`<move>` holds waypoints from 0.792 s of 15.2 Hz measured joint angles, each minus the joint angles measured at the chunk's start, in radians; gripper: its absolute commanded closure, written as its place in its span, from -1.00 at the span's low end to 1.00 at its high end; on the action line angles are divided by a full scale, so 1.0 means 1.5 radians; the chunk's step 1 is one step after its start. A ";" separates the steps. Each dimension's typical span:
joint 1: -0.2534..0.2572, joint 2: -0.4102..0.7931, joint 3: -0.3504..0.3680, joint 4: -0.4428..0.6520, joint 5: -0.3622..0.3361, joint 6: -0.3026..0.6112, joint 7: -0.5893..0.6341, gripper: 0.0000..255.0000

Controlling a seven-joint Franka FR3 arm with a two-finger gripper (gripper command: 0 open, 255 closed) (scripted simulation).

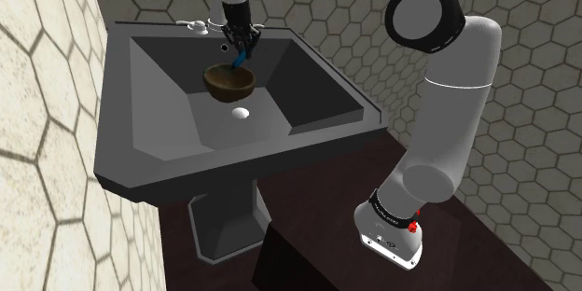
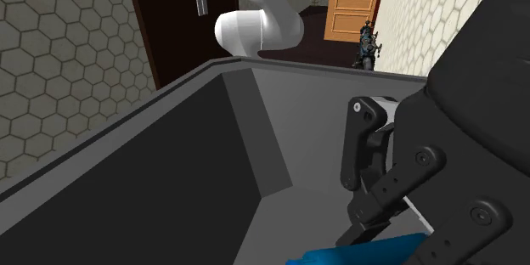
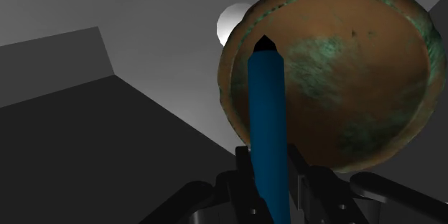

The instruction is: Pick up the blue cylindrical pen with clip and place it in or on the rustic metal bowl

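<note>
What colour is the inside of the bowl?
Brown with mottled green patches; the wrist view shows the bowl best, beyond the blue pen.

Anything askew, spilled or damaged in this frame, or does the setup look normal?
Nothing spilled or broken. The bowl sits upright on the sink floor beside the drain, and the gripper clasps the blue pen with its tip over the bowl. Its green patches look like finish, not damage.

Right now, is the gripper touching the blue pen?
Touching. The wrist view shows the gripper clasping the blue pen from both sides.
</note>
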 measured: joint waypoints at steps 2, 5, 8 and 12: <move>0.000 0.003 0.000 -0.015 -0.001 0.018 0.004 1.00; -0.001 0.005 0.000 -0.038 -0.002 0.042 0.008 1.00; -0.002 0.007 -0.001 -0.062 -0.003 0.067 0.013 1.00; -0.003 0.012 -0.001 -0.084 -0.004 0.094 0.017 1.00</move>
